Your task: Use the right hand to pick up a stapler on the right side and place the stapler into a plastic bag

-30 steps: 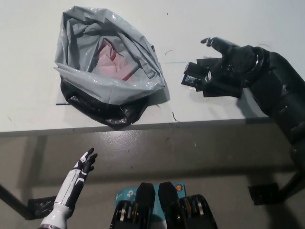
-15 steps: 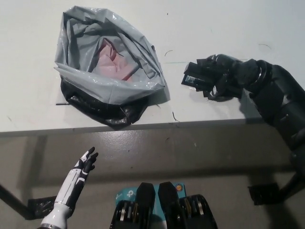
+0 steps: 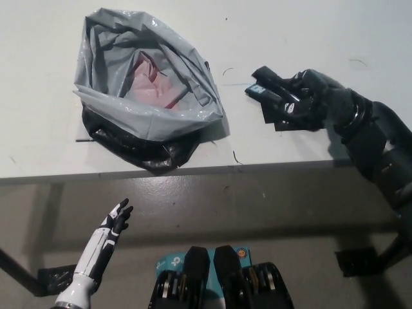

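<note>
Right hand (image 3: 310, 102), spread 1 second ago, now clamps the stapler (image 3: 266, 91); we expect the bag (image 3: 149, 109) next; left hand (image 3: 113, 226) idles open.

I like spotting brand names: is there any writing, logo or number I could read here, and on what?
Nothing here is legible.
Stapler in the black right hand: pale bluish patch at its front end, no readable letters.
Plastic bag: no print visible.
Teal patch at the bottom edge: white marks, too blurred to read.
White left hand, resting lower left: no lettering visible.
</note>
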Controlling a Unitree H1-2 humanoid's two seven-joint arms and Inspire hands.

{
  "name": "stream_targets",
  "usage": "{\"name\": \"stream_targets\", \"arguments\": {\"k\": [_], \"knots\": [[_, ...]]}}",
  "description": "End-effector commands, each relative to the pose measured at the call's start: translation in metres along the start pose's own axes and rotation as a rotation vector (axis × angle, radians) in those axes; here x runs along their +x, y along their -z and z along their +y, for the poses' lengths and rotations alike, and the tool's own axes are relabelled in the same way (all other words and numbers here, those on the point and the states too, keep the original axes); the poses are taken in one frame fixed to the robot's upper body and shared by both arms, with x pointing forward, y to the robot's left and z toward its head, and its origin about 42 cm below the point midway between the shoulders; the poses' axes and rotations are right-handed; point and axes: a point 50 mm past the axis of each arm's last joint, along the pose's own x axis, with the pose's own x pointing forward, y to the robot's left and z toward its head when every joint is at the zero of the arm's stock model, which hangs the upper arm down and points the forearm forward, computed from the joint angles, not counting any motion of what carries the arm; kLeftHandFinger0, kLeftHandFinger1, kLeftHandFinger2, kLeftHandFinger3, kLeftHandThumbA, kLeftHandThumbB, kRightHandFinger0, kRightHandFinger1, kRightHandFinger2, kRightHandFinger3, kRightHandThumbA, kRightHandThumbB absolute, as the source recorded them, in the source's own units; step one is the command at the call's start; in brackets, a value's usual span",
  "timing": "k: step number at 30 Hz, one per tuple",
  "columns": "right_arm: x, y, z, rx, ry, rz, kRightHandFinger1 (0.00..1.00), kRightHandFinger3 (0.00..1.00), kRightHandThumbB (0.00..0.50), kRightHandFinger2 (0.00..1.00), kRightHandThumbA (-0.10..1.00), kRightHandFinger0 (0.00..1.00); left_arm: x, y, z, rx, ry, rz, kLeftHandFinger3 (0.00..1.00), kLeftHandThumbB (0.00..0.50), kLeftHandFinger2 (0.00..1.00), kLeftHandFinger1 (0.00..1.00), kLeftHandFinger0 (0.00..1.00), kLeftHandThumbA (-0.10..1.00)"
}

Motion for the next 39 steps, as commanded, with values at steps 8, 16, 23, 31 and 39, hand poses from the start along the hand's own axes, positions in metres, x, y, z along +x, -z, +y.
{"name": "stream_targets", "arguments": {"k": [8, 16, 23, 31, 39], "knots": [[-0.001, -0.029, -0.044, 0.064, 0.203, -0.142, 0.48, 0.69, 0.141, 0.73, 0.05, 0.08, 0.000, -0.006, 0.006, 0.008, 0.001, -0.056, 1.00, 0.500, 1.00, 1.00, 1.00, 1.00], [-0.006, -0.102, -0.071, 0.170, 0.273, -0.312, 0.38, 0.70, 0.140, 0.66, -0.05, 0.00, -0.004, -0.005, 0.005, -0.001, 0.009, -0.063, 1.00, 0.500, 1.00, 1.00, 1.00, 1.00], [-0.021, -0.184, -0.081, 0.117, 0.296, -0.463, 0.34, 0.71, 0.148, 0.63, -0.03, 0.00, -0.004, -0.006, 0.001, -0.014, 0.016, -0.060, 1.00, 0.500, 1.00, 1.00, 1.00, 1.00], [-0.041, -0.267, -0.052, 0.014, 0.282, -0.621, 0.24, 0.64, 0.135, 0.55, 0.04, 0.00, -0.006, -0.005, 0.001, 0.012, 0.016, -0.075, 1.00, 0.500, 1.00, 1.00, 1.00, 1.00], [-0.048, -0.299, -0.013, -0.030, 0.256, -0.668, 0.13, 0.52, 0.136, 0.45, -0.01, 0.00, -0.008, -0.007, 0.000, 0.028, 0.031, -0.078, 1.00, 0.500, 1.00, 1.00, 1.00, 1.00]]}}
